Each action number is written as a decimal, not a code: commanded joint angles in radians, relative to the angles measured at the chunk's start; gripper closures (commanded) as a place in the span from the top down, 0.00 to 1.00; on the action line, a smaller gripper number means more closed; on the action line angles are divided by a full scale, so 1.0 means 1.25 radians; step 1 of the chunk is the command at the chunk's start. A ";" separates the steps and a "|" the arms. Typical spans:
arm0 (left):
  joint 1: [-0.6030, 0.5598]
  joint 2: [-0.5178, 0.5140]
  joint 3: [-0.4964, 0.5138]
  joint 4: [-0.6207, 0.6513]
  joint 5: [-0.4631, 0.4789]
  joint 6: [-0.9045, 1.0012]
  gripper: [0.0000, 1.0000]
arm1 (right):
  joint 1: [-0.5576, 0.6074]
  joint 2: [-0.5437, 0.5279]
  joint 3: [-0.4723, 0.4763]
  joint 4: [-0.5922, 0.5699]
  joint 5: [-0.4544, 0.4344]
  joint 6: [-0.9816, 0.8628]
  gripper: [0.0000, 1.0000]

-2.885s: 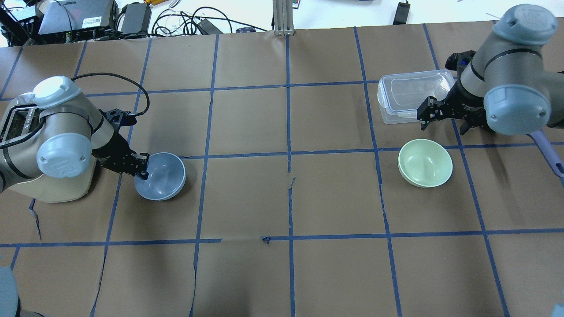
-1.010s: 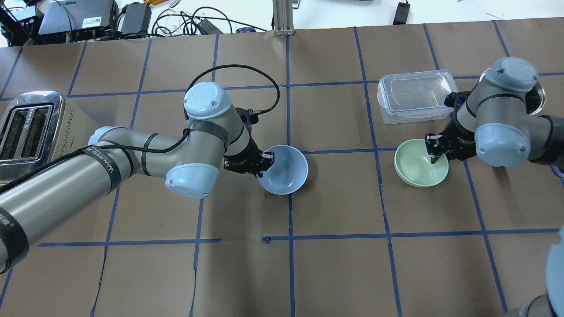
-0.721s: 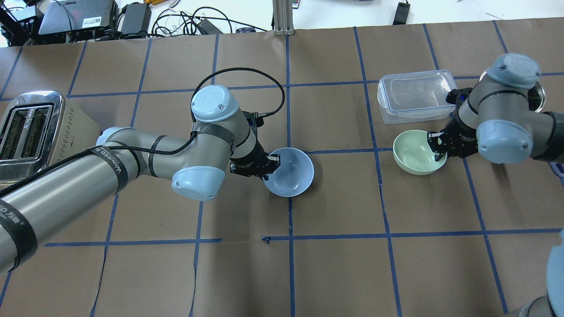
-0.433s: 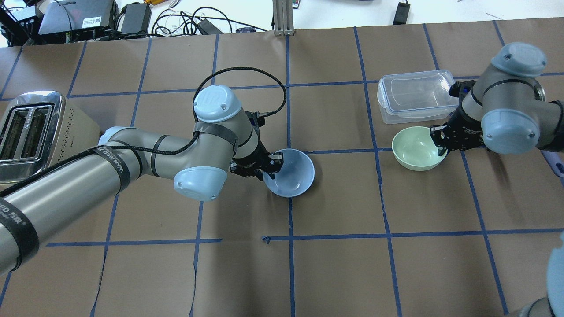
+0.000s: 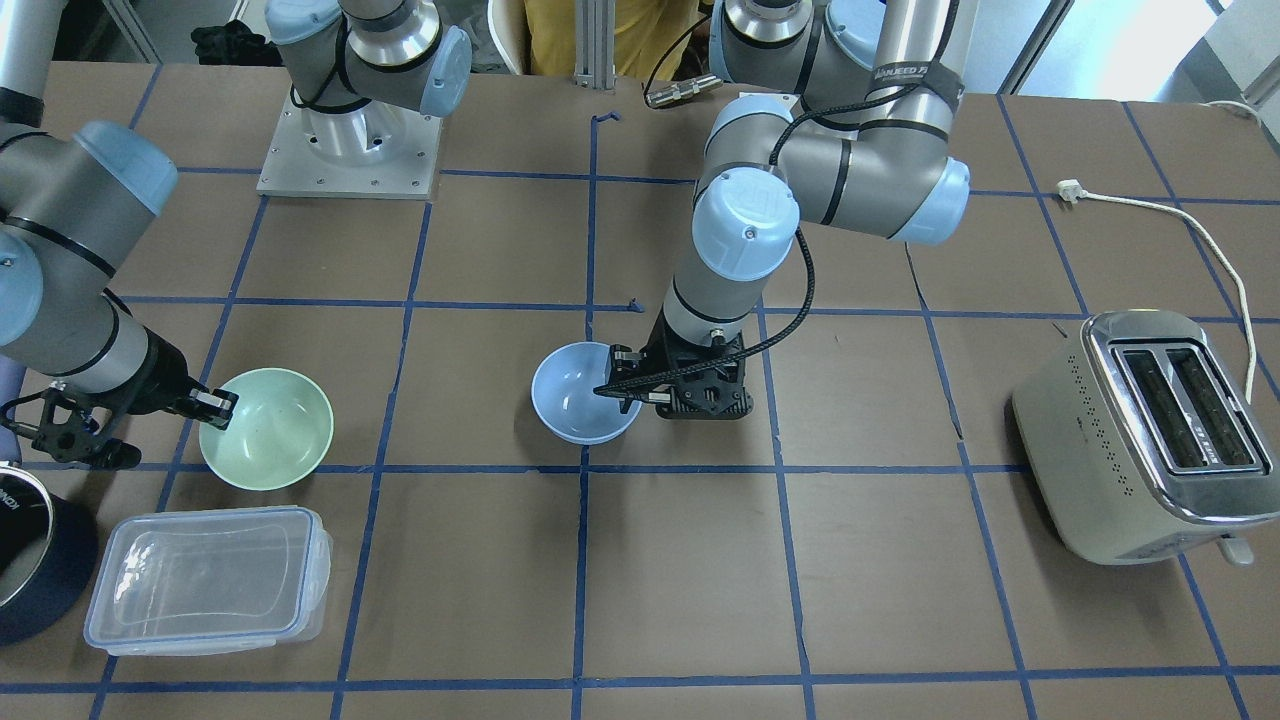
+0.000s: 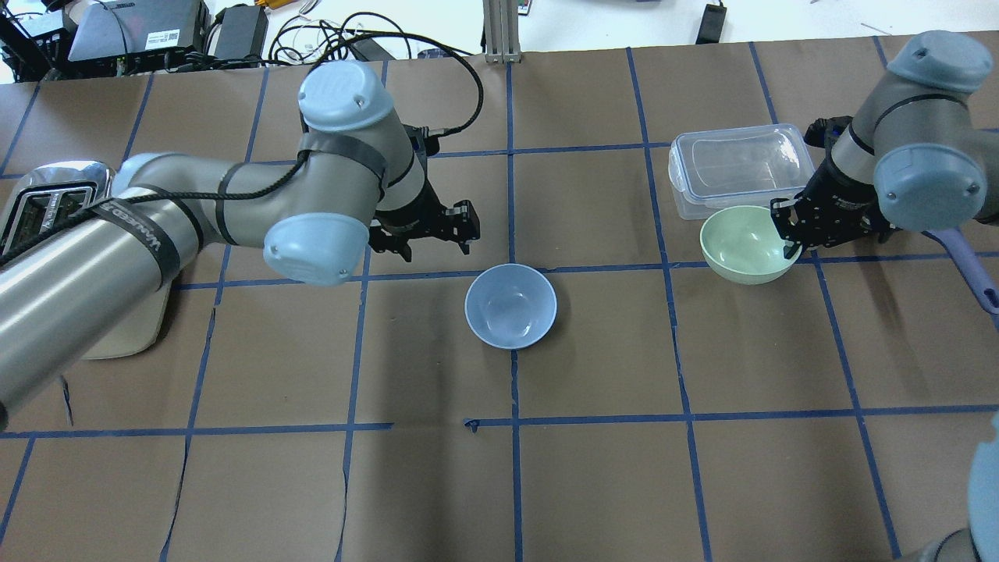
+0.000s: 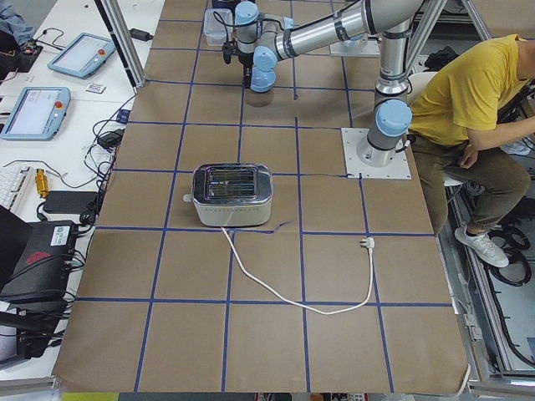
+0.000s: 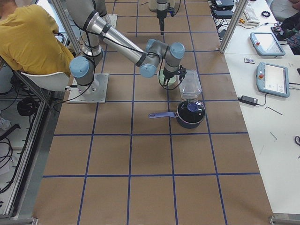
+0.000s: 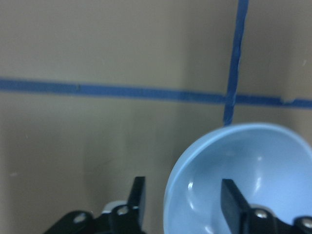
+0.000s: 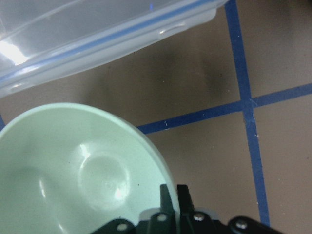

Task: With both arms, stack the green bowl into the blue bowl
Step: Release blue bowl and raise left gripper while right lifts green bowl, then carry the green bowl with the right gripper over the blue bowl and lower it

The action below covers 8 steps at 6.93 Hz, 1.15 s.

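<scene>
Overhead, the left arm reaches in from 9 o'clock with its wrist bent down. The left pincer [image 9: 184, 201] is released, fingers spread, and the rim of the blue bowl [image 6: 511, 306] shows between them in the wrist view. The right arm enters from 3 o'clock; the right pincer [image 10: 171, 200] is clenched on the 3 o'clock rim of the green bowl [image 6: 741, 246]. Both bowls are plain, glossy and round, with no long axis, mouths up. Blue bowl rests mid-table [image 6: 593, 484]. Green bowl is held off the table at its 2 o'clock, well apart, just beside a clear container [image 6: 737, 168].

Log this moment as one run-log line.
left gripper: open, by blue bowl | right gripper: shut on green bowl rim | bowls: apart, unstacked
</scene>
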 commanded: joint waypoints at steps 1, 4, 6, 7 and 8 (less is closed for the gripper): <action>0.094 0.040 0.146 -0.207 0.054 0.185 0.92 | 0.004 -0.011 -0.037 0.049 0.052 0.007 0.00; 0.134 0.194 0.144 -0.312 0.066 0.233 0.92 | 0.120 -0.027 -0.116 0.065 0.123 0.059 0.00; 0.130 0.220 0.134 -0.305 0.065 0.101 0.97 | 0.290 -0.039 -0.126 0.000 0.110 0.174 0.00; 0.130 0.211 0.132 -0.300 0.061 0.096 1.00 | 0.354 -0.039 -0.123 -0.045 0.110 0.186 0.00; 0.130 0.207 0.131 -0.302 0.060 0.094 1.00 | 0.405 -0.039 -0.121 -0.066 0.113 0.195 0.00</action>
